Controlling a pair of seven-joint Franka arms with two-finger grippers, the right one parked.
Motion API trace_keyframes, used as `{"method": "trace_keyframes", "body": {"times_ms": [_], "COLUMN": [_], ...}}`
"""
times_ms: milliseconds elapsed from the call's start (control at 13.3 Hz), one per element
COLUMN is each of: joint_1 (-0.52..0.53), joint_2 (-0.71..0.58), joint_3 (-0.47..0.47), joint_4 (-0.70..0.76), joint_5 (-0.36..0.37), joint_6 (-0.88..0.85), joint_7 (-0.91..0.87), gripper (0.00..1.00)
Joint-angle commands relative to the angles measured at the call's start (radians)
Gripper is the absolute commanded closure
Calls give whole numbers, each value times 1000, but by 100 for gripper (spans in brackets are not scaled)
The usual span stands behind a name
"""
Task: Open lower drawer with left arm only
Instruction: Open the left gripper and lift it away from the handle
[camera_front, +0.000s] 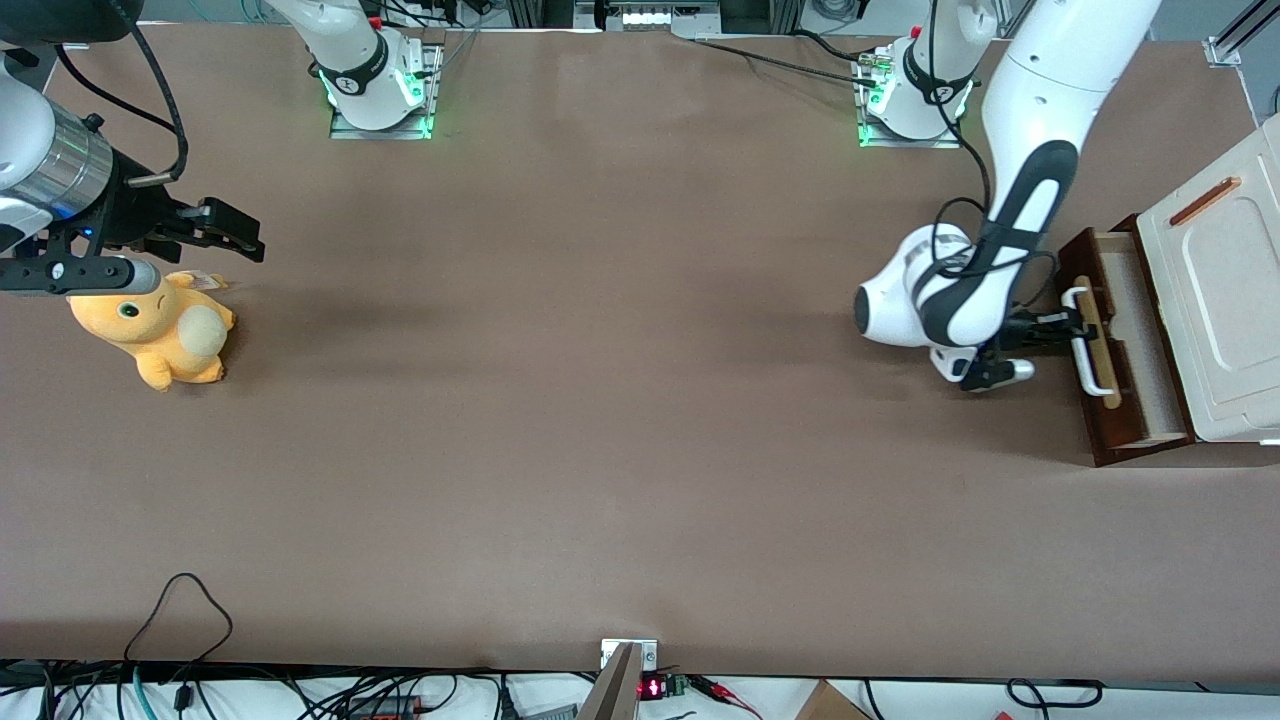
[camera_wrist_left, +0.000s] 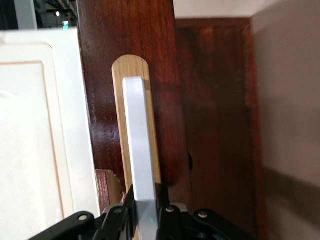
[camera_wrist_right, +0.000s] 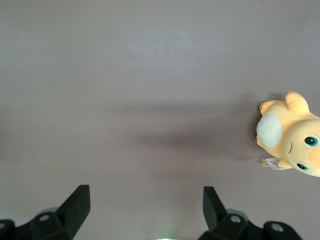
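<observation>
The lower drawer is dark brown wood and stands pulled partly out of the cream-white cabinet, with its pale inside showing. Its white bar handle sits on a tan wooden strip. The left arm reaches down in front of the drawer. Its black gripper is shut on the white bar handle, one finger on each side of the bar. The gripper also shows in the left wrist view. The dark drawer front stands in the middle of that view.
The cabinet top carries a copper-coloured strip. An orange plush toy lies toward the parked arm's end of the table and shows in the right wrist view. The brown table spreads between. Cables lie at its edge nearest the front camera.
</observation>
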Motion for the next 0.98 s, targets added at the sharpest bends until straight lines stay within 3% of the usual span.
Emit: {"method": "trace_keyframes", "body": {"times_ms": [0,527,678,904], "joint_1": [-38,-40,-40,-40], "joint_2": [-5,-5,-4,-4], "joint_3": [-23,-44,-44,-44], "joint_4": [26,26,31,31], "joint_5": [-23,-49,-49,-51], "joint_6": [18,18,21,21], "joint_7": [40,40,44,44], "gripper": [100,100,94,94]}}
